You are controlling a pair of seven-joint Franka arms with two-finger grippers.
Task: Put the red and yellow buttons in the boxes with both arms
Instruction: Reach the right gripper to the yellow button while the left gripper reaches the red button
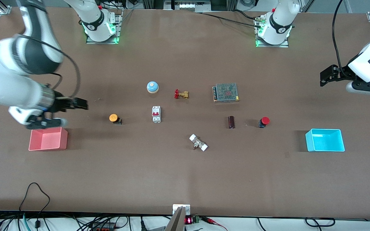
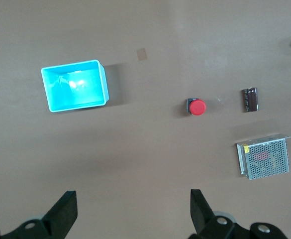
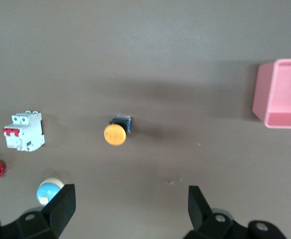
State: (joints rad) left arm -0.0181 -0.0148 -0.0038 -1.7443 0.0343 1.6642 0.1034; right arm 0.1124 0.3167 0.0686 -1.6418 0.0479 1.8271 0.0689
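The yellow button (image 1: pixel 113 118) stands on the table toward the right arm's end, and the pink-red box (image 1: pixel 48 139) lies past it at that end. The red button (image 1: pixel 264 121) stands toward the left arm's end, beside the cyan box (image 1: pixel 325 140). My right gripper (image 1: pixel 83 104) hangs open and empty over bare table between the pink box and the yellow button. Its wrist view shows the yellow button (image 3: pixel 115 133), the pink box (image 3: pixel 282 94) and the gripper (image 3: pixel 132 206). My left gripper (image 1: pixel 323 78) hangs open and empty over the table's end. Its wrist view shows the red button (image 2: pixel 197 107), the cyan box (image 2: pixel 74 85) and the gripper (image 2: pixel 134 209).
Mid-table stand a pale blue dome (image 1: pixel 152 87), a brass valve with a red handle (image 1: pixel 181 94), a white circuit breaker (image 1: pixel 156 114), a metal mesh unit (image 1: pixel 226 92), a dark brown block (image 1: pixel 231 122) and a white-ended fitting (image 1: pixel 198 142).
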